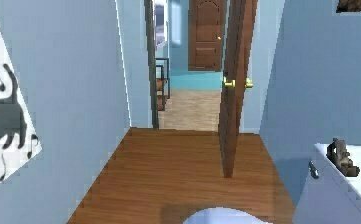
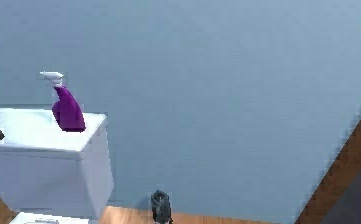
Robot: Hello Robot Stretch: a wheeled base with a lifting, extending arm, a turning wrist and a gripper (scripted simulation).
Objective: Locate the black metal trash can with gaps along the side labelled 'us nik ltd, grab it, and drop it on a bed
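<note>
Something small and dark shows at the bottom edge, just right of the toilet tank (image 2: 48, 165) in the arm side view. It looks greyish and solid. It is too small to tell whether it is the trash can.
A purple spray bottle (image 2: 66, 105) stands on the tank, with a brown object (image 1: 340, 155) beside it. In the forward view a brown door (image 1: 235, 90) stands open onto a hallway (image 1: 191, 105), with another door (image 1: 205, 35) at the far end. A music-note picture (image 1: 8, 100) hangs at the left.
</note>
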